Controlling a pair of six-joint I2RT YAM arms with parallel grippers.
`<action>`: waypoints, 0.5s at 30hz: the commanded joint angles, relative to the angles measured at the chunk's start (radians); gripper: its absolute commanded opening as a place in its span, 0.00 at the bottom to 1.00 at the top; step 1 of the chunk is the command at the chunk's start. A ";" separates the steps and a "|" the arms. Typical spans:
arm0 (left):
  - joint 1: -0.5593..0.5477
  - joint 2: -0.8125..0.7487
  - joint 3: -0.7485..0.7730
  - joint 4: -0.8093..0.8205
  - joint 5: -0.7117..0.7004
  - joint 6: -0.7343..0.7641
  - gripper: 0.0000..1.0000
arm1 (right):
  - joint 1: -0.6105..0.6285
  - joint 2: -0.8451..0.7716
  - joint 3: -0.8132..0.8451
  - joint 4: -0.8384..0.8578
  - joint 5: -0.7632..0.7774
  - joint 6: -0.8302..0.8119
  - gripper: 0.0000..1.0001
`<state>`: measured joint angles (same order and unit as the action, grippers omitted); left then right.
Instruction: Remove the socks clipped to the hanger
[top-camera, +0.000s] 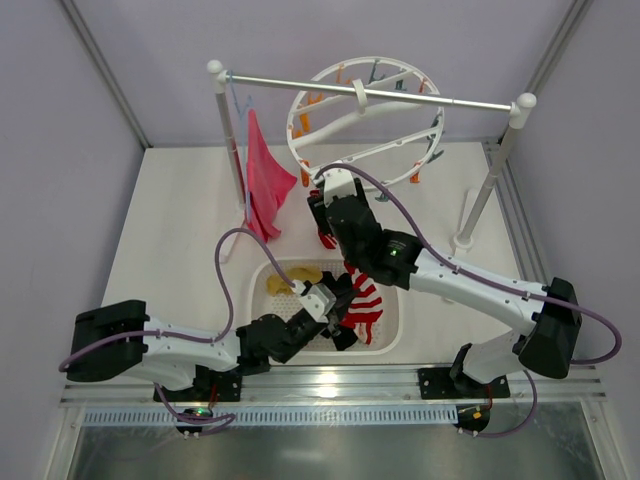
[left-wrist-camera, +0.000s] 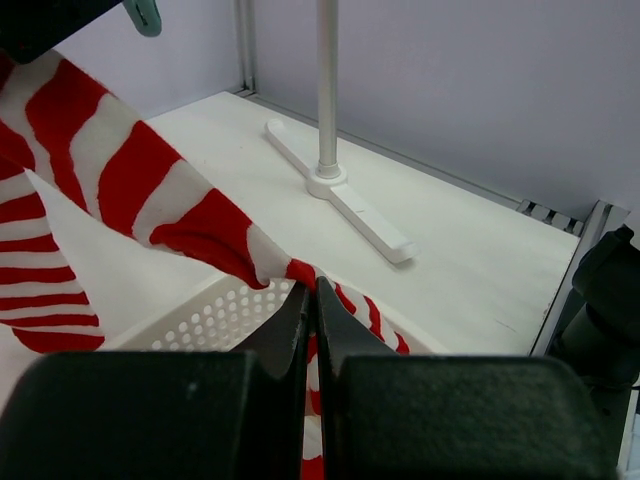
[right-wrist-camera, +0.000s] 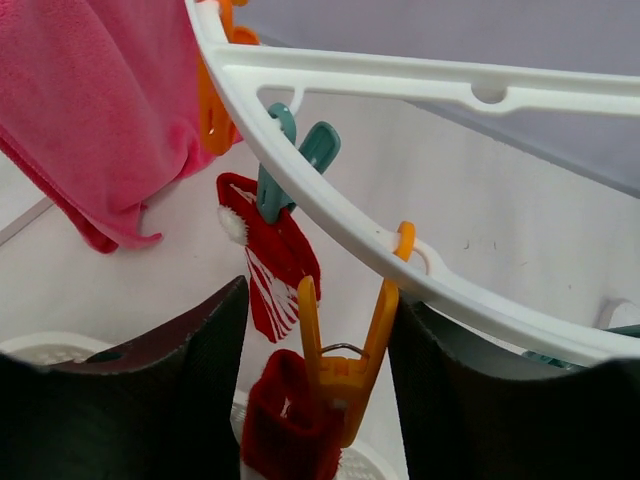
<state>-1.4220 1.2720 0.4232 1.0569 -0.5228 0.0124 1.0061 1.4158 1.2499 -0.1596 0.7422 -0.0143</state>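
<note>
The left gripper (left-wrist-camera: 312, 292) is clenched on a red-and-white striped sock (left-wrist-camera: 130, 180) just above the white perforated basket (left-wrist-camera: 215, 318); the sock runs from the fingers up and away to the left. A mustard sock (top-camera: 290, 282) lies in the basket. The right gripper (right-wrist-camera: 318, 300) is up at the lower edge of the hanger (right-wrist-camera: 400, 80), which hangs on the rack rail (top-camera: 470, 101). Its jaws stand apart on either side of an orange clip (right-wrist-camera: 345, 375) that bites a red sock tip (right-wrist-camera: 285, 425), not pinching it. Beside it a teal clip (right-wrist-camera: 290, 165) holds a red sock (right-wrist-camera: 275, 255) with thin white markings. The pink cloth (right-wrist-camera: 90, 110) hangs just to the left
</note>
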 joint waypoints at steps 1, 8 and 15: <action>-0.012 -0.023 -0.001 0.040 -0.002 0.015 0.00 | -0.001 -0.005 0.054 0.086 0.094 -0.026 0.56; -0.012 -0.028 -0.006 0.041 -0.006 0.020 0.00 | -0.001 -0.005 0.027 0.146 0.137 -0.047 0.07; -0.014 -0.020 -0.006 0.043 -0.020 0.020 0.01 | -0.003 -0.086 -0.065 0.276 0.103 -0.073 0.04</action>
<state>-1.4269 1.2648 0.4217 1.0569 -0.5247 0.0135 1.0080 1.4029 1.2049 -0.0143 0.8383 -0.0673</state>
